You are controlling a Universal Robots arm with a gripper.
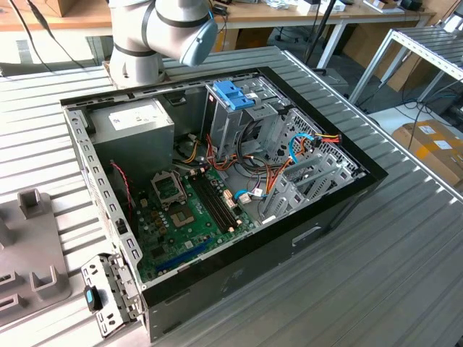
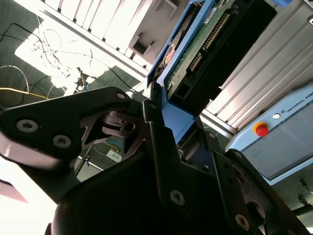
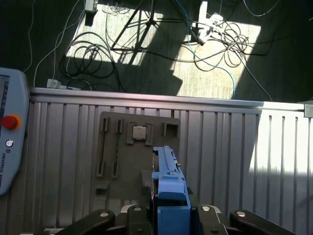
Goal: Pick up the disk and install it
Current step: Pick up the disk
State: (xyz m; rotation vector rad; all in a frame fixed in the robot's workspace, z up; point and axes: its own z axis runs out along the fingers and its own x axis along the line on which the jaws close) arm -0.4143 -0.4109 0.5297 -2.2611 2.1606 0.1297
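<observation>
My gripper [image 2: 168, 115] is shut on the disk [image 2: 215, 44], held on edge. In the second wrist view the disk shows its green circuit board, its connector pins and a blue side rail. In the first wrist view the disk [image 3: 167, 178] appears edge-on, blue rail uppermost, rising from between the dark fingers of the gripper [image 3: 170, 208]. It hangs in the air above a grey fixture plate [image 3: 122, 147] on the ribbed table. In the exterior view the open computer case [image 1: 217, 181] lies on the table, with its metal drive cage [image 1: 246, 119] at the back.
A blue handle [image 1: 233, 94] tops the drive cage, beside the grey power-supply box [image 1: 134, 119]. The motherboard [image 1: 188, 210] and loose cables lie in the case. A teach pendant [image 3: 10, 132] rests on the table edge. Cables and a tripod [image 3: 142, 29] stand on the floor beyond.
</observation>
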